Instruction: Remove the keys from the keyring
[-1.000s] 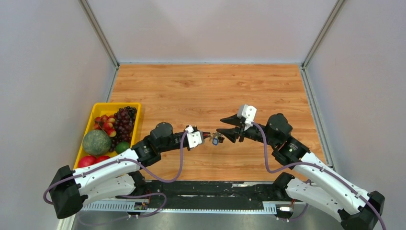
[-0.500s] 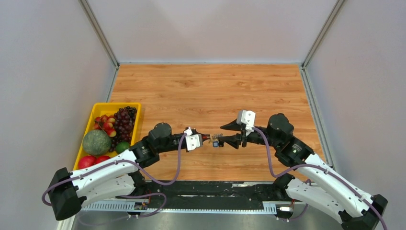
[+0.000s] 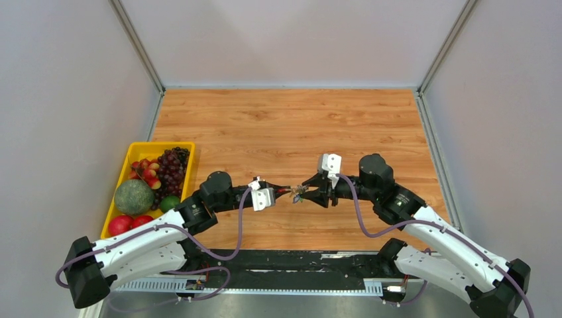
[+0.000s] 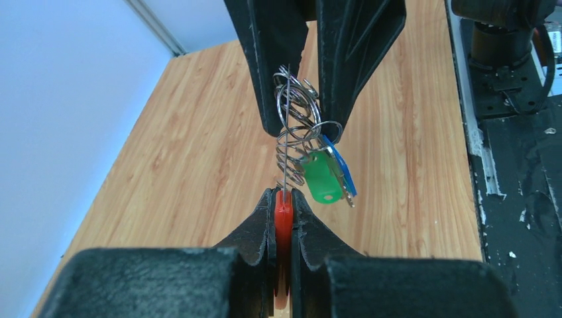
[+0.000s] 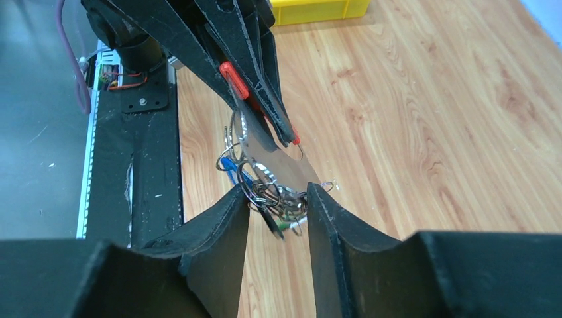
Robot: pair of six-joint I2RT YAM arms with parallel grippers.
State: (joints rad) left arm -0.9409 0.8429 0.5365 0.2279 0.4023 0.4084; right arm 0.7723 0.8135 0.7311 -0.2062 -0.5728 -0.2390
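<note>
The keyring hangs in the air between my two grippers, over the near middle of the table. My left gripper (image 4: 283,195) is shut on its red clip (image 4: 283,215), seen edge-on between the pads. A tangle of silver wire rings (image 4: 295,106) rises from the clip. A green-headed key (image 4: 321,177) and a blue-headed one (image 4: 342,171) dangle beside them. My right gripper (image 5: 278,193) stands open with its fingers on either side of the ring cluster (image 5: 268,189), and a narrow gap shows. From above, the two grippers (image 3: 286,191) (image 3: 307,193) meet tip to tip at the keys (image 3: 298,196).
A yellow tray (image 3: 159,144) at the left table edge holds grapes, a melon (image 3: 134,197) and other fruit. The black base rail (image 3: 291,262) runs along the near edge. Grey walls close in the left, right and far sides.
My right gripper has come down a little and narrowed its jaws around the rings. The left arm has shifted slightly left, still holding the red clip.
</note>
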